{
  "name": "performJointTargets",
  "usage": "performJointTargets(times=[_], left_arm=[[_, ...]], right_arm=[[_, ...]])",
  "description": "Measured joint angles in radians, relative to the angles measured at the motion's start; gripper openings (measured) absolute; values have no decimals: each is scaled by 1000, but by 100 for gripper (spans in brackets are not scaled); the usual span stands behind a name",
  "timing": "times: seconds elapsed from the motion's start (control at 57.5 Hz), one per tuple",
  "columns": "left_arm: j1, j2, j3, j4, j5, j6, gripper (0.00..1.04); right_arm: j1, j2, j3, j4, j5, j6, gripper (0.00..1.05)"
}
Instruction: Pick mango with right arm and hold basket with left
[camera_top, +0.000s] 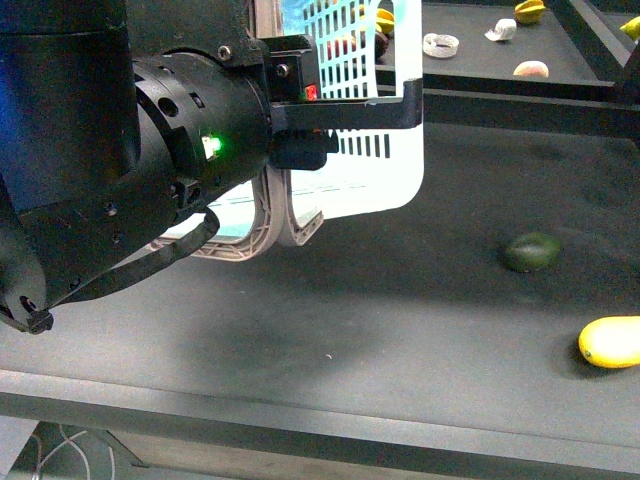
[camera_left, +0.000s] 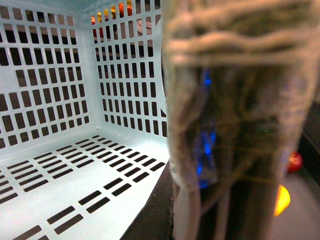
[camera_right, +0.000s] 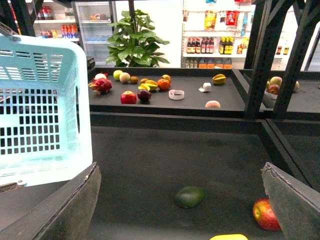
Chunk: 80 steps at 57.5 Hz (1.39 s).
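Pinching one basket (camera_top: 398, 172) with left jaws, right jaws spread, one mango (camera_top: 610, 341), one green fruit (camera_top: 531, 251)

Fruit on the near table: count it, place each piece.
3: dark green fruit right of the basket; mango nearer the front edge; red fruit near the mango, outside the front view. Others may be hidden.

Front dim; left wrist foreground heavily blurred; right wrist backlit.
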Motion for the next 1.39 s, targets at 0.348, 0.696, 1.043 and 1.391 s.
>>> performJointTargets(times=[0.348, 0.696, 1.043, 1.391], left_arm=[[-1, 0, 0, 0, 0, 0, 5], [-1, 0, 0, 0, 1, 0, 5], [-1, 0, 0, 0, -1, 0, 5], [-1, 0, 0, 0, 1, 0, 5]], right_arm=[[0, 0, 0, 0, 0, 0, 96], [0, 0, 0, 0, 0, 0, 96], [28, 20, 1, -9, 116, -43, 96], [-123, 548, 63, 352, 5, -109, 96]])
